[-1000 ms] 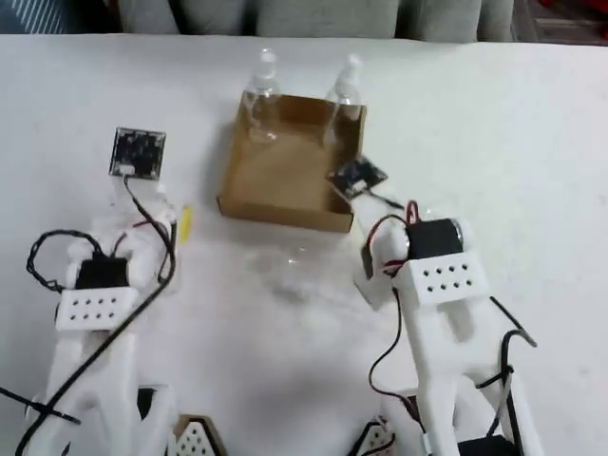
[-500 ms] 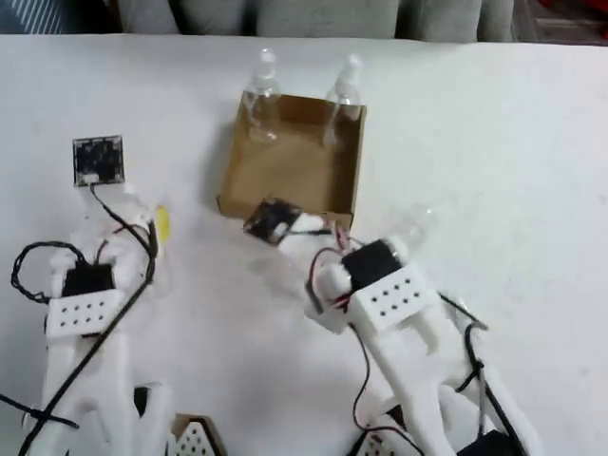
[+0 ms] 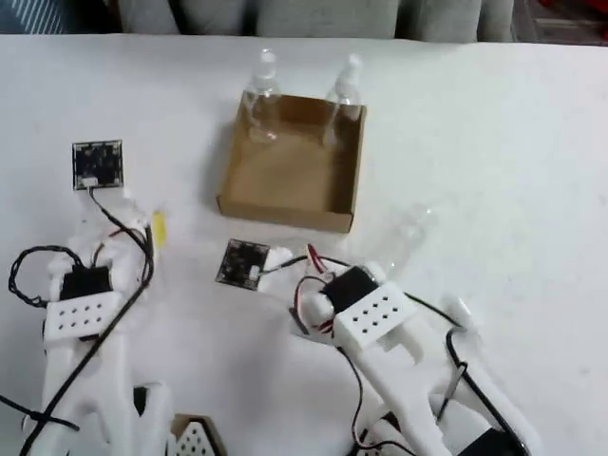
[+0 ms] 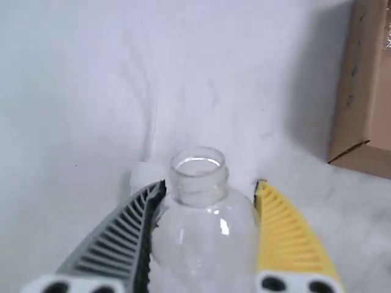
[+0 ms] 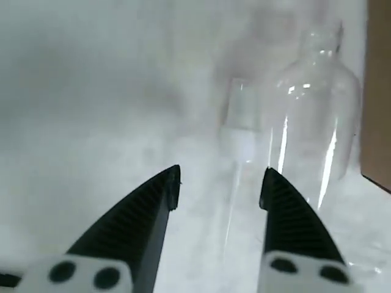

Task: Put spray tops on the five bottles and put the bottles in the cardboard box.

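The left gripper is clamped on an open-necked bottle, its grey and yellow fingers pressed against the clear shoulders just below the bare neck. The white table runs beyond it, and a corner of the cardboard box stands near. The right gripper hangs wide apart and holds nothing, low over the table. Just ahead of its black fingers lies a loose spray top, its thin tube pointing back toward the gripper. Beside that is a second bare bottle close to the box wall; I cannot tell whether it stands or lies. From above, the box sits mid-table, with a topped bottle and another topped bottle upright at its far wall. A third bare bottle lies on the cloth near the box's front corner on the right arm's side. Grey cushions line the table's far edge.
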Robot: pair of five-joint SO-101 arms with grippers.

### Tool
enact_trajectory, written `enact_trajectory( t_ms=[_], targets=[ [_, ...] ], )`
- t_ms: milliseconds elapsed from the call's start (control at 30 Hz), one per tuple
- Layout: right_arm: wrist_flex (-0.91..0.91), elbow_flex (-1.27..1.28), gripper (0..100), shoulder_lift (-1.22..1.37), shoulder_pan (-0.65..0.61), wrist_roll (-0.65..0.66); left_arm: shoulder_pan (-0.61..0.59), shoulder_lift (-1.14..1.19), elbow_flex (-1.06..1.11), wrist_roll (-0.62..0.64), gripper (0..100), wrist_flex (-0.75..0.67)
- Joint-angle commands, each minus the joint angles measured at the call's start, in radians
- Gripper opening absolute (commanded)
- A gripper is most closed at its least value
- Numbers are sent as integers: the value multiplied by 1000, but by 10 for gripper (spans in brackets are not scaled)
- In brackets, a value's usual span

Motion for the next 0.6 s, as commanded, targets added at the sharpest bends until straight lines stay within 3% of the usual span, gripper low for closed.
enact_trajectory(
  t_ms=[0, 200, 567],
  targets=[
    [-68, 18, 180, -16, -10, 35, -15, -35, -8, -11, 20, -31],
    [-154, 52, 180, -2, -10, 38, -13, -35, -8, -12, 20, -31],
    [-239, -28, 180, 272, -5, 37, -13, -35, -8, -12, 20, -29]
  ],
)
